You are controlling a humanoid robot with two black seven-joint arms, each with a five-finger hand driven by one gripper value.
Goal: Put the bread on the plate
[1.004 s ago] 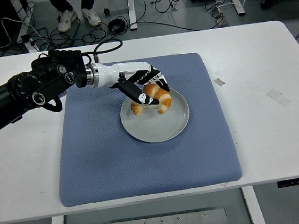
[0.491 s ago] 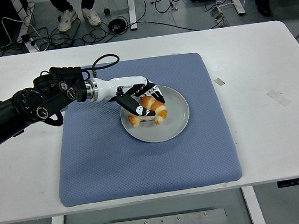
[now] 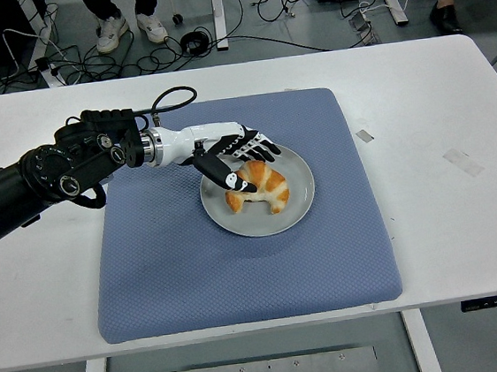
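Since the earlier frame, the bread (image 3: 257, 188) has come down and now lies on the plate (image 3: 299, 203), near its centre. From 10 o'clock, the left hand (image 3: 232, 157) reaches in; its fingers (image 3: 262, 149) are released and spread, still just above the bread. Under the plate, a blue mat (image 3: 239, 267) covers the tabletop (image 3: 465, 216). My judgement: a careless withdrawal could catch the bread and drag it off.
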